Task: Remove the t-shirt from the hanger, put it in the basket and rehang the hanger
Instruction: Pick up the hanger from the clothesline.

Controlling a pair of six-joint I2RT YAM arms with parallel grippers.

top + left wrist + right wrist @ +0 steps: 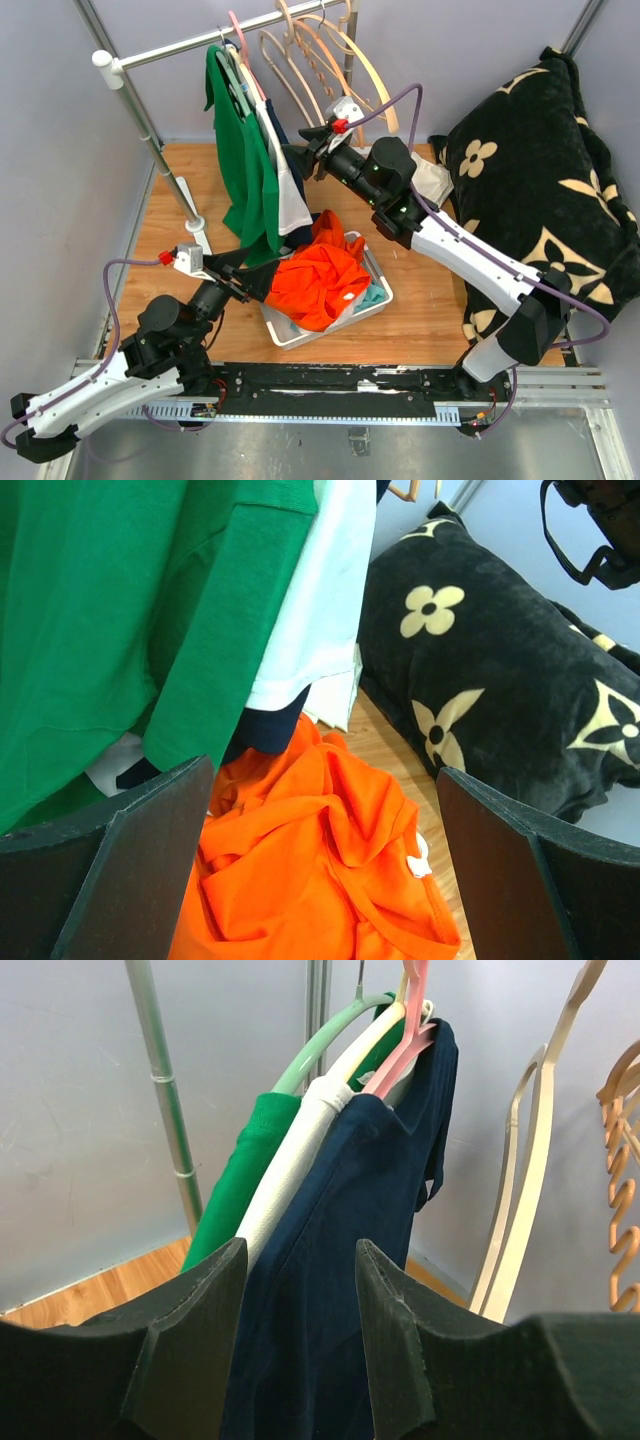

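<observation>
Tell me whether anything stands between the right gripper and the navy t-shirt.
Nothing visible does. The right gripper is open and faces the navy t-shirt directly, with the cloth right ahead of its fingers. The white shirt and green shirt hang on the navy one's other side, out of the path.

Three hung t-shirts [250,170], one orange garment [322,280], one bin [383,288], one floral cushion [540,160], one clothes rack [150,133]
</observation>
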